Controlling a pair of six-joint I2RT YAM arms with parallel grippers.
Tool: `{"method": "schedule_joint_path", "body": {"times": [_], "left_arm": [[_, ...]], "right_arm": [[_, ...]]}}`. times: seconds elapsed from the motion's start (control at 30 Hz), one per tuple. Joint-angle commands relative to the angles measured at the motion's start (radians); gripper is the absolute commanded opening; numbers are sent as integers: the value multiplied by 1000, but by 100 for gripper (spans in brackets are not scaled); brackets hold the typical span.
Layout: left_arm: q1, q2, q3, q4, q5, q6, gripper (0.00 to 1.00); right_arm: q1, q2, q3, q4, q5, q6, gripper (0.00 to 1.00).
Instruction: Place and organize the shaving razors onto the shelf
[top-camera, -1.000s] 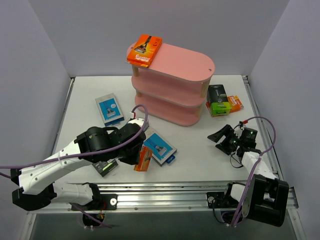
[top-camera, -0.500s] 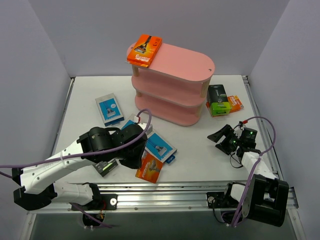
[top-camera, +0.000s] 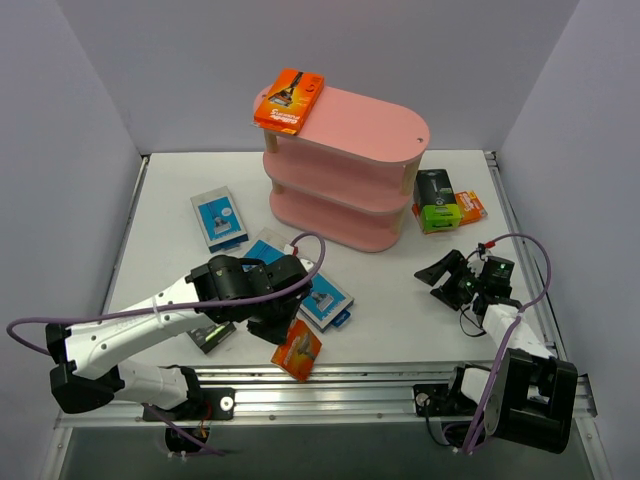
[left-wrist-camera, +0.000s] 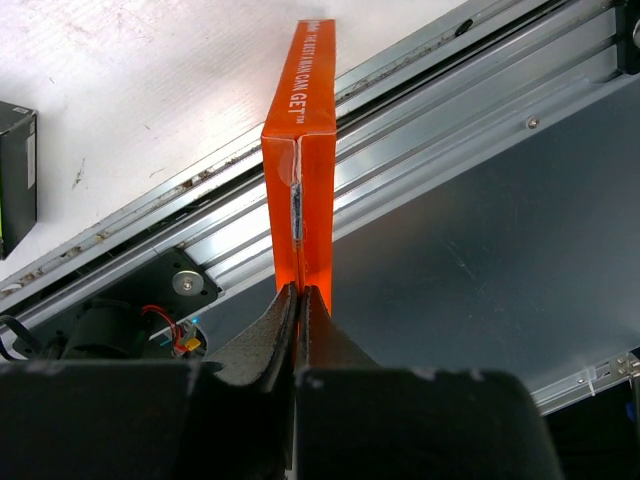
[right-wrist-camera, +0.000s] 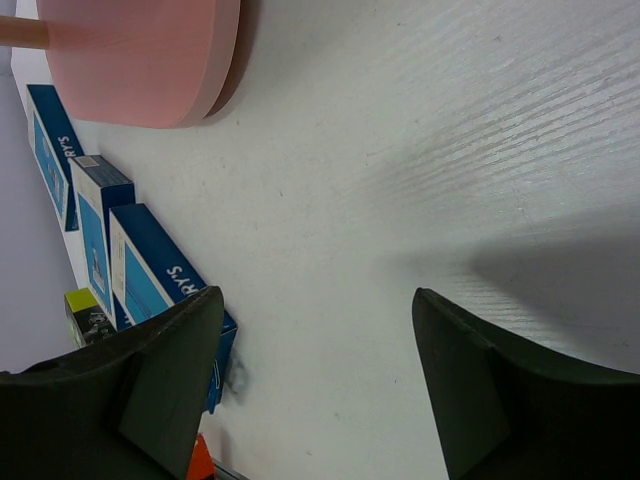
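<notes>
The pink shelf (top-camera: 350, 165) stands at the back of the table, with one orange razor pack (top-camera: 288, 99) lying on the left end of its top board. My left gripper (top-camera: 283, 328) is shut on the edge flap of another orange pack (top-camera: 298, 350), held over the table's near edge. The left wrist view shows that pack (left-wrist-camera: 300, 170) edge-on, pinched between my left gripper's jaws (left-wrist-camera: 298, 295). Low over bare table at the right, my right gripper (top-camera: 445, 275) is open and holds nothing, as its own view confirms (right-wrist-camera: 318, 300).
Blue-and-white packs lie left of the shelf (top-camera: 219, 217) and in front of it (top-camera: 324, 298). A black-and-green pack (top-camera: 210, 336) sits under my left arm. Right of the shelf lie another black-and-green pack (top-camera: 438, 200) and an orange one (top-camera: 473, 207). The metal rail (top-camera: 360, 385) runs along the near edge.
My left gripper has moved slightly toward the near edge with the orange pack, turning it. The right arm has not moved.
</notes>
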Motion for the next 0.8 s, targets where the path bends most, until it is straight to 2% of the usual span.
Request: {"method": "schedule_joint_path", "body": {"times": [0.0,0.47,0.77], "left_arm": [[-6,5,2,-162,-1,14,2],[-6,16,-15,-139,-1,-5,4],[-6,30,-9,-142,-8,-4,12]], "right_arm": [[6,1,-3,22,-21,-2,72],[6,0,-7,33,-23,0,72],[8,-2,-10,39,-26,1,72]]}}
